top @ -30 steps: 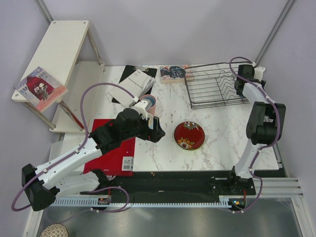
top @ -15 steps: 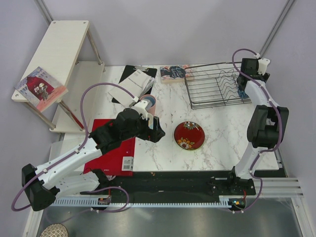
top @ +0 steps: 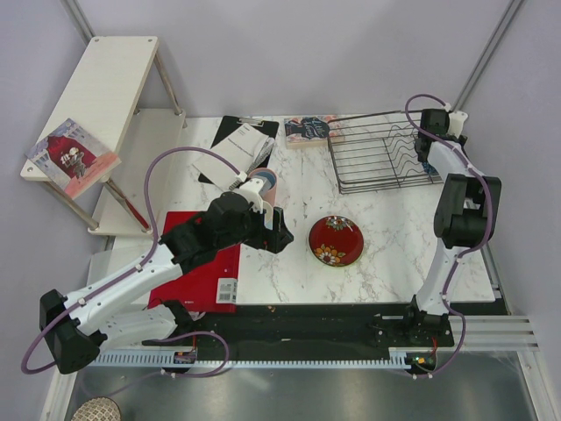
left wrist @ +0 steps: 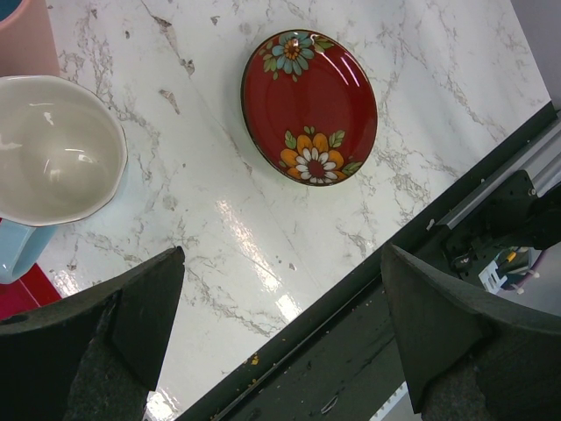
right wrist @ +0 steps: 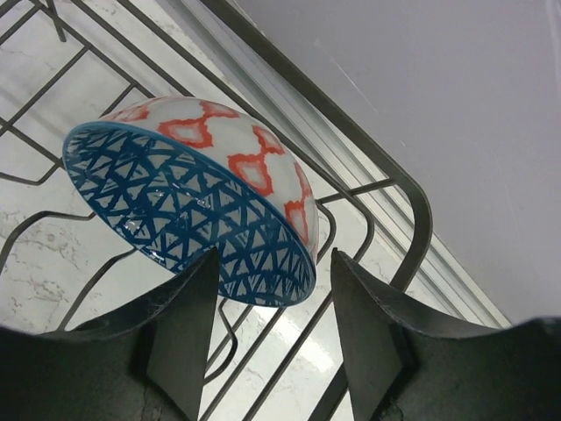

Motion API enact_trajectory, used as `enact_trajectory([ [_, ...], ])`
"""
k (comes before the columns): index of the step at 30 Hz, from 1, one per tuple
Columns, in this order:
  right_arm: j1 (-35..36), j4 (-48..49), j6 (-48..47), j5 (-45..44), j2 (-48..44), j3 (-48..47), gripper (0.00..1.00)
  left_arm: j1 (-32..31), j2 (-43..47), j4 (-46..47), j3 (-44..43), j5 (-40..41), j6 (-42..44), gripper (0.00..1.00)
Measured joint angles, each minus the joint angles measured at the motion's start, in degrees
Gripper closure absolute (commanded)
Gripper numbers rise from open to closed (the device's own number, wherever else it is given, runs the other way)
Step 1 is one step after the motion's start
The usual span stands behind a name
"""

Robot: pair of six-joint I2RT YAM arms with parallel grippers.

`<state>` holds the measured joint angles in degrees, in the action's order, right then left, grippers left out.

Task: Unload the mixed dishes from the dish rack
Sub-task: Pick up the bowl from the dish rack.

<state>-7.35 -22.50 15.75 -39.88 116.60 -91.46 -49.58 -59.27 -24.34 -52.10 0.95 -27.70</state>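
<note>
since your right gripper [right wrist: 273, 267] is spread astride the small blue-patterned ceramic bowl [right wrist: 188, 206] in the far-right corner's black wire dish rack [right wrist: 419, 215], pinch its rim, then lift.

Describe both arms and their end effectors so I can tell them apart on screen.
The left arm and right arm match: white links, black joint housings, a looping purple cable each. The left end effector and right end effector each have two matte dark-grey wedge-shaped fingers.
</note>
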Motion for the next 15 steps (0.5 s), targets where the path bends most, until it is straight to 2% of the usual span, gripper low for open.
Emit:
enact_trajectory([
  [4,-0.07,0.26,-0.07,-1.16,0.81,-0.57,0.43,0.0,-0.11,-0.02,0.0,0.0,0.0,0.01],
  [6,-0.28,0.39,-0.11,-1.88,0.94,-0.94,0.48,0.0,-0.22,-0.02,-0.02,0.02,0.0,0.01],
  [8,-0.57,0.76,-0.31,-2.4,1.16,-1.46,0.58,0.0,-0.33,-0.02,0.0,0.0,0.0,0.01],
  [11,-1.2,1.33,-0.72,-2.67,1.33,-2.01,0.67,0.0,-0.39,-0.02,0.0,0.02,0.02,0.01],
  [15,-1.6,1.77,-0.96,-2.56,1.36,-2.03,0.71,0.0,-0.5,-0.02,0.0,0.02,0.04,0.01],
])
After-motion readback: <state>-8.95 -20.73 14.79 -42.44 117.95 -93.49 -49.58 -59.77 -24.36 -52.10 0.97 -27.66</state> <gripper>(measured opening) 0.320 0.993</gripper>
